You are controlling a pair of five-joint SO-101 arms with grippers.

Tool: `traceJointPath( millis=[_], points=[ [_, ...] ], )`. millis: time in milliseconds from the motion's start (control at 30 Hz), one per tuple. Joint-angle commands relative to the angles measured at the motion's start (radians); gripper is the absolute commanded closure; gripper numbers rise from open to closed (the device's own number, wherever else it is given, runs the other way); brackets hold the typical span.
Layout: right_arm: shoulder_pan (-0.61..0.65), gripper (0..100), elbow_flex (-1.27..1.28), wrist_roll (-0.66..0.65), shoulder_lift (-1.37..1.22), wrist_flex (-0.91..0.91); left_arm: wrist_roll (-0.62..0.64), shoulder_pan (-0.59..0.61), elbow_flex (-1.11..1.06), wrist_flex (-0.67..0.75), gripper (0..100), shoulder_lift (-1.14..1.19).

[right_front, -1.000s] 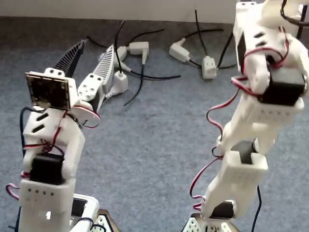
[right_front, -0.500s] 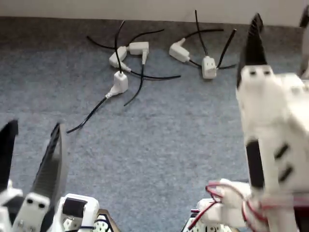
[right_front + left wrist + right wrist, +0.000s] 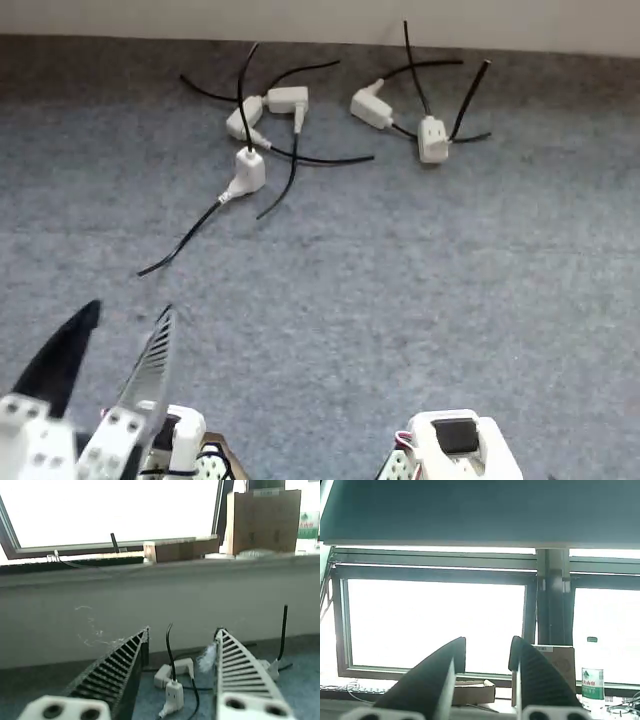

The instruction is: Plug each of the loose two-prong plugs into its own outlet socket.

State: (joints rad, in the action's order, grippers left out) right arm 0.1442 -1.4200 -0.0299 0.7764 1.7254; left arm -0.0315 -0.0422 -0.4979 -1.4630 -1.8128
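Now then, the left claw (image 3: 130, 310) is held well above the near edge of the grey carpeted counter (image 3: 400, 260). Its black finger and pale ribbed finger are spread wide, gripping nothing. Over on the other side, the right claw (image 3: 487, 642) points up toward the bright windows (image 3: 435, 625), its two dark fingers parted by a narrow gap, nothing between them either.

Out toward the far edge of the counter, on the left arm's side, lies the small white plastic plug (image 3: 247, 172) on a thin black cord. Just beyond it are a rounded white plastic piece (image 3: 243, 118) and a squarish white plastic piece (image 3: 288, 98), set close together; I can't tell whether they touch. Well apart, on the right arm's side, an angled white plastic piece (image 3: 372, 105) lies near a blocky white plastic piece (image 3: 433, 140), with black cords trailing around both.
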Motion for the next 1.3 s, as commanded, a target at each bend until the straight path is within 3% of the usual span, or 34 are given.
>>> traceJointPath(
  millis=[0,167,367,500,700,900,1267],
  points=[
    [0.012,86.1,0.343,0.028,0.168,0.041,-0.003,0.002,-0.073,-0.071,79,-0.007],
    [0.012,86.1,0.817,0.028,0.409,0.019,-0.003,0.002,-0.101,-0.052,79,-0.005],
    [0.013,86.1,1.463,0.028,0.611,-0.085,-0.038,0.008,-0.406,0.026,79,-0.005],
    [0.013,86.1,1.966,0.023,0.730,-0.272,-0.114,0.015,-0.565,0.129,79,-0.005],
    [0.008,86.1,2.652,0.021,0.935,-0.601,-0.057,0.119,-0.766,0.198,79,-0.005],
    [0.012,86.1,2.916,0.021,1.055,-0.650,0.057,0.189,-0.983,0.275,79,-0.005],
    [0.007,86.1,3.211,0.021,1.056,-0.668,0.061,0.189,-1.148,0.284,79,-0.004]
  ],
)
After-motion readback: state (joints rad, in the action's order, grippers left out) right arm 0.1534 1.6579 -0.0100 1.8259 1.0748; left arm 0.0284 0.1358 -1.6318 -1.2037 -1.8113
